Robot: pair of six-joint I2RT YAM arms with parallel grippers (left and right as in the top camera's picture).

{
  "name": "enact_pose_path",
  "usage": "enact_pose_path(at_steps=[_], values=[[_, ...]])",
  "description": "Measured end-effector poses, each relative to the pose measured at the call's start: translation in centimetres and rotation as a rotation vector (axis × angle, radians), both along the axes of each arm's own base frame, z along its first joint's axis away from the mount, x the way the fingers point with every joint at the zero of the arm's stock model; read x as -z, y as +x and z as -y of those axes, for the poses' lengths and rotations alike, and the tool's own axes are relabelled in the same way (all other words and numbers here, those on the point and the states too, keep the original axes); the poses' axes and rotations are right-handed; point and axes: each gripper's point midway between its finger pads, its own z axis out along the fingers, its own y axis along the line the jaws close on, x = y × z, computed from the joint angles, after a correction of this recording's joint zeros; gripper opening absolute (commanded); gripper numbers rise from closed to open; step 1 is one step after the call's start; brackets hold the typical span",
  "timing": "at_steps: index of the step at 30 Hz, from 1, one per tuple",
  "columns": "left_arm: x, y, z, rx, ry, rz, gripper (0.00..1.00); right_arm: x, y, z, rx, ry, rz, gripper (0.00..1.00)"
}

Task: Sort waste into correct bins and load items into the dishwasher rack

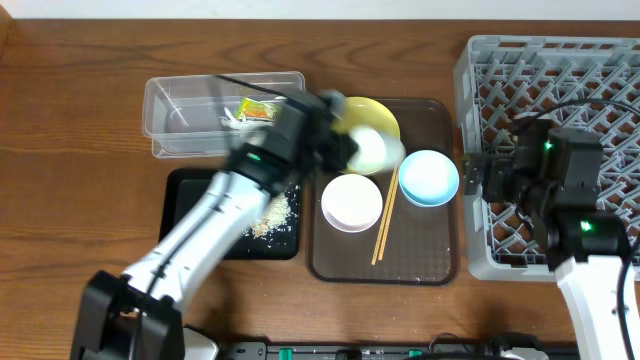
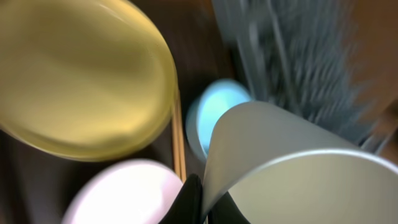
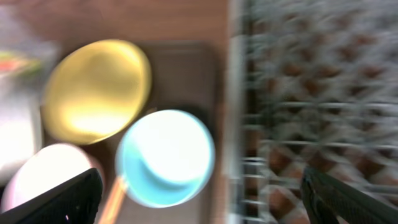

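My left gripper (image 1: pixel 343 148) is shut on the rim of the white cup (image 1: pixel 372 150) and holds it tilted above the yellow plate (image 1: pixel 375 113). The left wrist view shows the fingers (image 2: pixel 204 199) pinching the cup's wall (image 2: pixel 286 168), with the plate (image 2: pixel 81 74), the blue bowl (image 2: pixel 214 118) and the pale pink cup (image 2: pixel 124 193) below. The pink cup (image 1: pixel 352 201), blue bowl (image 1: pixel 430 177) and chopsticks (image 1: pixel 385 215) lie on the brown tray. My right gripper (image 1: pixel 472 175) is open and empty at the left edge of the grey rack (image 1: pixel 560 70), above the blue bowl (image 3: pixel 165 155).
The clear tub (image 1: pixel 190 115) holds the snack wrapper (image 1: pixel 256 110) and white scraps. The black tray (image 1: pixel 190 215) holds rice grains (image 1: pixel 272 214). The brown serving tray (image 1: pixel 420 260) lies between the black tray and the rack. Both wrist views are motion-blurred.
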Motion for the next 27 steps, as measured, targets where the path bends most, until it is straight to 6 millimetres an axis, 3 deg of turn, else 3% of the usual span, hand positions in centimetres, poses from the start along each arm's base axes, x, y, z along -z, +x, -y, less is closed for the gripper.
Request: enact_pose_path(at_steps=[2,5,11,17,21,27], values=[[-0.8,2.2,-2.1,-0.059,-0.105,-0.031,0.06,0.8,-0.2,-2.6,-0.151,0.090,-0.030,0.99],[-2.1,3.9,-3.0,-0.043,-0.277,-0.067,0.06,1.1,-1.2,-6.9,-0.416,0.246,-0.043,0.99],[-1.8,0.9,0.1,0.144,-0.473,-0.294,0.06,0.3,-3.1,-12.4,-0.772,0.467,0.015,0.99],[-2.6,-2.9,3.1,0.310,-0.539,-0.418,0.06,-1.5,-2.8,-14.1,-0.921,0.501,0.166,0.99],[-3.3,-4.4,3.9,0.379,-0.565,-0.458,0.06,-2.5,-2.6,-14.4,-0.967,0.505,0.235,0.98],[-3.8,-5.1,3.9,0.421,-0.586,-0.473,0.06,-4.4,-2.8,-14.9,-1.051,0.537,0.344,0.82]])
